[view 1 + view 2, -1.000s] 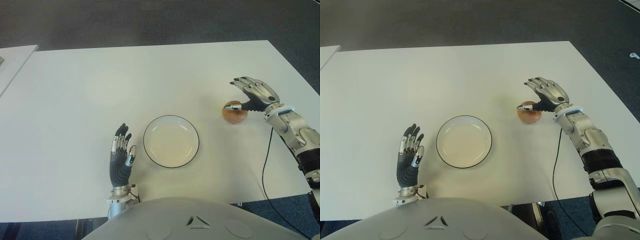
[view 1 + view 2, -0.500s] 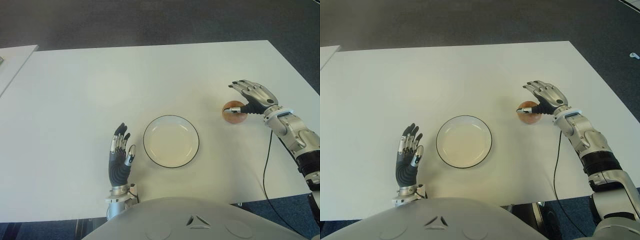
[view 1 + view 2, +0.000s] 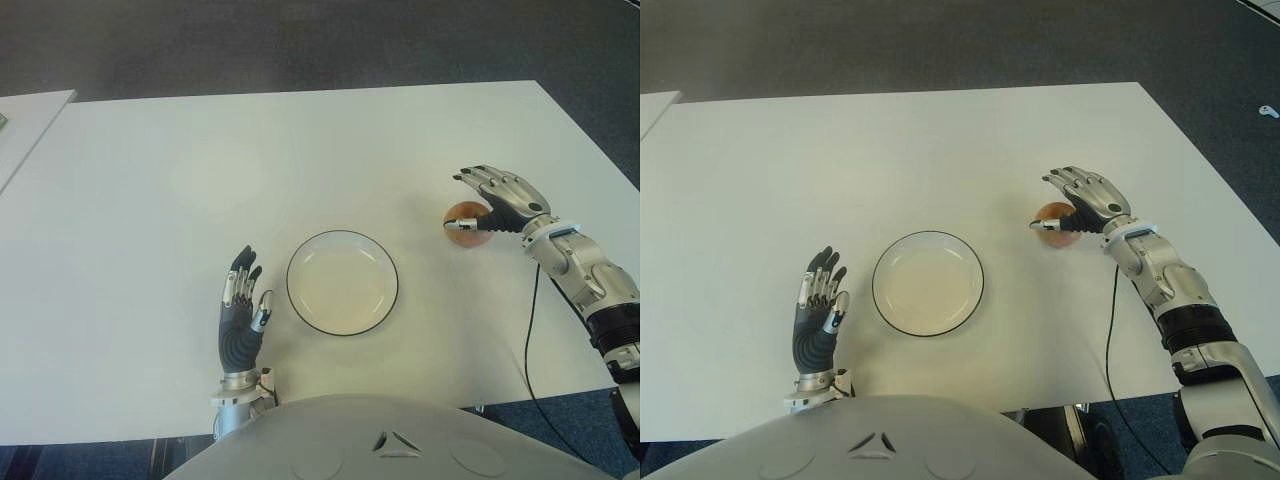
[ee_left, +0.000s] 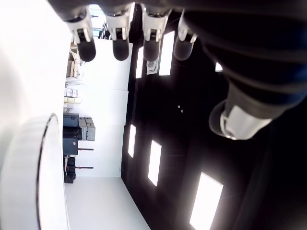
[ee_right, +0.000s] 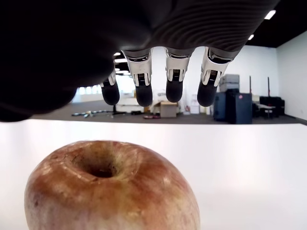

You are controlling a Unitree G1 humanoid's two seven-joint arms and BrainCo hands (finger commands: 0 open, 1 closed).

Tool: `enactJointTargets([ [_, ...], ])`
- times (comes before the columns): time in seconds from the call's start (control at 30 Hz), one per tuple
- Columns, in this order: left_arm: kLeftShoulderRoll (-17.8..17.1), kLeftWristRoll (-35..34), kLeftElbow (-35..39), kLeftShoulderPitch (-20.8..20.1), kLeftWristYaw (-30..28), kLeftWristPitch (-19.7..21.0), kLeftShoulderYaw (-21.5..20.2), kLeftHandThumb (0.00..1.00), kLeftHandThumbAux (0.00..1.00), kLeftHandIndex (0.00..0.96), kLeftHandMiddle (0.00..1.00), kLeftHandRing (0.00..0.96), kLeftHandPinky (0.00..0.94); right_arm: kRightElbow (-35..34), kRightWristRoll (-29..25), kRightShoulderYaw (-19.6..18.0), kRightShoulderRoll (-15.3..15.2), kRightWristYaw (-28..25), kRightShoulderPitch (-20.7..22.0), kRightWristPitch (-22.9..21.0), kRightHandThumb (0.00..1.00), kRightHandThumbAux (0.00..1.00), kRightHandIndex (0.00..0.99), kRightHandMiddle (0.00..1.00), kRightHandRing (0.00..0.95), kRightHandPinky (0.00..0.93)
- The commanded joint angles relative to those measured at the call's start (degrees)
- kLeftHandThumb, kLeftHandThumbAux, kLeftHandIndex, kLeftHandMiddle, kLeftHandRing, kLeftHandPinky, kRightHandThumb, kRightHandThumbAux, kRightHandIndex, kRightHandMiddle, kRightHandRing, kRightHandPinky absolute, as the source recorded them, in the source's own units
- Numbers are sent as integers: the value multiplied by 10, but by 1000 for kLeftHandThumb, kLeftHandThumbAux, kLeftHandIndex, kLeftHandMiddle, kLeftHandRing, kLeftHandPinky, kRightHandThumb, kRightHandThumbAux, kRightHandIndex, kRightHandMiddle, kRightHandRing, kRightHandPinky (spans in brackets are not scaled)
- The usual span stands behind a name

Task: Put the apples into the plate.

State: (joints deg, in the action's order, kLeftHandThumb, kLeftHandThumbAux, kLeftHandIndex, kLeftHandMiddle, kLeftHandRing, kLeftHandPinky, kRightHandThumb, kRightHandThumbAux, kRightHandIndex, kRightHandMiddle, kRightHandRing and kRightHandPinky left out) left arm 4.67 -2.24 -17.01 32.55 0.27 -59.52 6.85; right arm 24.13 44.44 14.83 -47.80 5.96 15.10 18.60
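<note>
Hovering over the apple (image 3: 462, 222), the right hand (image 3: 497, 196) has its fingers spread and holds nothing. That apple sits on the table (image 3: 200, 180), right of the plate (image 3: 342, 281). The left hand (image 3: 240, 318), also open, shows left of the plate.

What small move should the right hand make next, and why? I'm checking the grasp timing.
Probably lower the open hand further around the apple. The right hand hovers over it, fingers spread and not yet closed, with the apple on the table right of the empty plate.
</note>
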Motion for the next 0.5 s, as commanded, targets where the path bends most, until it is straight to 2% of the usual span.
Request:
enactJointTargets([
  [0.03, -16, 9, -46, 22, 4, 39, -26, 35, 577, 3, 0, 0, 29, 6, -4, 6, 13, -3, -11, 2, 205, 218, 0, 0, 0, 0],
  [0.5, -17, 1, -35, 28, -3, 45, -29, 31, 576, 2, 2, 0, 28, 49, 7, 22, 36, 14, 3, 5, 205, 223, 0, 0, 0, 0],
])
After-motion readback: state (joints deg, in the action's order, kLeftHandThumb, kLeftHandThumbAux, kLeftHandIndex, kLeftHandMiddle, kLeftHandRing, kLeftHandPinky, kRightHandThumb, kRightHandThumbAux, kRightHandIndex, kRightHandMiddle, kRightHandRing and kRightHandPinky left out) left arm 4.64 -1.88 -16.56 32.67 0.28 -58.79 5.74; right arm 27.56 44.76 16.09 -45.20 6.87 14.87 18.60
